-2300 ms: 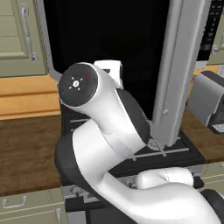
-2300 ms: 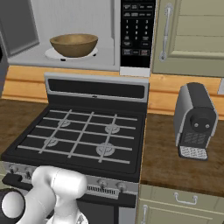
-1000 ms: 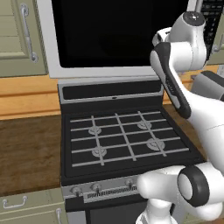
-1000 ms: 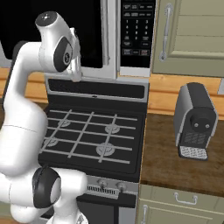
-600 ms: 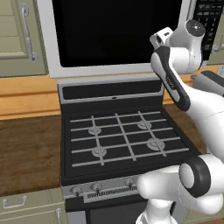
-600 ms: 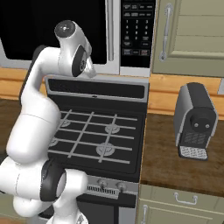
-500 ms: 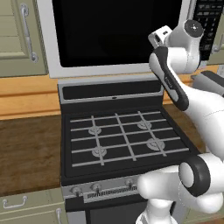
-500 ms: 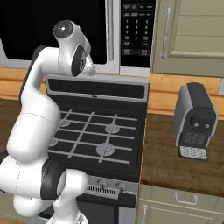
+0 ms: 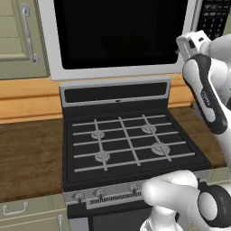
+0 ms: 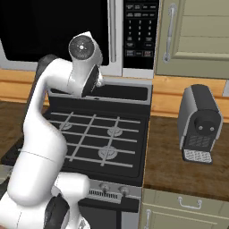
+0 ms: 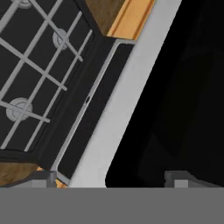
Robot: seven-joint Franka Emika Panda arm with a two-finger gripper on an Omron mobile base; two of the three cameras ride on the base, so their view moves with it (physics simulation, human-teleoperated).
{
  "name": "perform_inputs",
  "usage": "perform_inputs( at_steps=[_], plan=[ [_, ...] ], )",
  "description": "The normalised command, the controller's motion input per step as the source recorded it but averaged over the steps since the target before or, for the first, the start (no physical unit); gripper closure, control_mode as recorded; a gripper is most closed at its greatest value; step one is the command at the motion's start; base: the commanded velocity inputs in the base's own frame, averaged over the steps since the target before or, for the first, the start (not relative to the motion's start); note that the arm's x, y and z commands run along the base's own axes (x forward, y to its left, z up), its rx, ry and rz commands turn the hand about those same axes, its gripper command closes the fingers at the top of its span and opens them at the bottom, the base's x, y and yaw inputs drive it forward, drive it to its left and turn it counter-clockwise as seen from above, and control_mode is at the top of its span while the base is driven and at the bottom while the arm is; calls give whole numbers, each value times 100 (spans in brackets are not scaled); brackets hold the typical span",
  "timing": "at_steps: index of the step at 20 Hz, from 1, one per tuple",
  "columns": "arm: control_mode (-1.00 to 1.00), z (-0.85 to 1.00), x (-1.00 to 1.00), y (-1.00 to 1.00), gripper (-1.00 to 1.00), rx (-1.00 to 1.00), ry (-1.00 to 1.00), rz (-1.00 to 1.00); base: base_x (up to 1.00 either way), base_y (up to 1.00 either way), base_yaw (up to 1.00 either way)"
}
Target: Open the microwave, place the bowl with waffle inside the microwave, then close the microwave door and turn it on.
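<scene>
I see the microwave door (image 9: 118,38) shut flat against the microwave (image 10: 120,38), so the bowl and waffle sit behind the black glass where I cannot make them out. My pincer (image 11: 109,177) faces the door's lower silver frame in the hand view, its two tips spread wide apart with nothing between them. To my mind only the start press on the keypad panel (image 10: 141,31) remains, and that is where trouble could come: the hand points at the glass rather than the buttons, so a straight push would land on the window and start nothing. With the tips this far apart, one might also straddle a key or hit two neighbouring keys. The forearm hangs near the vertical bar handle (image 10: 112,31) in the right base view, and a sideways swing could catch it and pull the door ajar. By my count: one microwave, one door, one keypad, one gas stove (image 9: 128,144) with four burners, one coffee machine (image 10: 200,123) on the bench (image 10: 188,161).
</scene>
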Motion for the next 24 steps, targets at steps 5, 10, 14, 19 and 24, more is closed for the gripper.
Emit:
perform_inputs(
  at_steps=[5,10,14,19,24],
  plan=[
    [-100,31,-79,-93,-100,27,-12,12,0,0,0],
    [-100,18,-6,-61,-100,17,-14,5,0,0,0],
    [-100,18,16,-9,100,5,-21,0,0,0,0],
    [-100,2,27,-6,100,1,-14,-1,0,0,0],
    [-100,0,50,0,100,0,-4,-2,0,0,0]
  ],
)
